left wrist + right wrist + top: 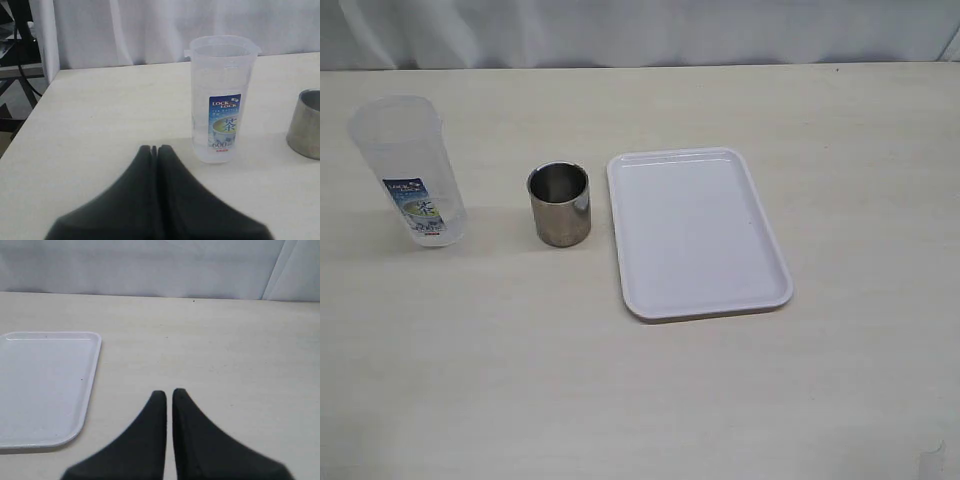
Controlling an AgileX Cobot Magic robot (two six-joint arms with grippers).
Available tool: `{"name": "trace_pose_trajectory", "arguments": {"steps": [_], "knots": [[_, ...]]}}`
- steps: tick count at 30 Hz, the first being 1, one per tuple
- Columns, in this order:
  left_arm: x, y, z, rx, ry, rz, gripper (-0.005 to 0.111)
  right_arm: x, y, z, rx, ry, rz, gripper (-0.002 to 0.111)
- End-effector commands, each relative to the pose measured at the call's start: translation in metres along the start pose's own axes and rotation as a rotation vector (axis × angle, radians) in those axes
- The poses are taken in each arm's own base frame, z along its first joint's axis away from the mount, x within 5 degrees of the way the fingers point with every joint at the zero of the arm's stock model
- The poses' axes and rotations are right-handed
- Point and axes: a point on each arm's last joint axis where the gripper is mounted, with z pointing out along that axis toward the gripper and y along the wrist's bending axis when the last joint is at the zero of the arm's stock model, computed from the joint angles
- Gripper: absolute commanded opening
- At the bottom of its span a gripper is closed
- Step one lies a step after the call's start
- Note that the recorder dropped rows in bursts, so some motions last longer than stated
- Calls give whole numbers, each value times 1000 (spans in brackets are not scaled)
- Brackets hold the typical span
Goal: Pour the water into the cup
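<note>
The steel cup (559, 205) stands upright on the table between a clear plastic container (408, 170) with a blue-green label and a white tray (695, 232). In the left wrist view the container (220, 97) stands ahead and to one side of my left gripper (155, 148), with a little water at its bottom, and the cup's edge (306, 125) shows beyond it. My left gripper is shut and empty. My right gripper (169, 392) is shut and empty, its tips nearly touching, high above the table. Neither gripper shows in the exterior view.
The table is pale wood grain with a white curtain behind it. In the left wrist view the table's side edge (30, 115) drops off near a dark frame with cables.
</note>
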Motion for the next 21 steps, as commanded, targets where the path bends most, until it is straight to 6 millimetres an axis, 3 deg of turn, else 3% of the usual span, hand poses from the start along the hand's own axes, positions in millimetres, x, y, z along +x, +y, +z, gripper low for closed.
{"name": "trace_pose_trajectory", "arguments": {"steps": [1,4,12,17,21], "knots": [[0,0,0,2,-11,-7,0,1,0,0,4,4,-11,4],[-4,0,0,-6,-47,20,0,1,0,0,4,4,-11,4],[-41,0,-10,22,-481,-104,0,-6,0,0,0,-80,-11,4],[-58,2,-21,17,-696,-111,0,-25,1,-4,-9,-287,-11,4],[-60,2,-23,45,-737,-187,0,-37,2,-8,-10,-435,-39,4]]}}
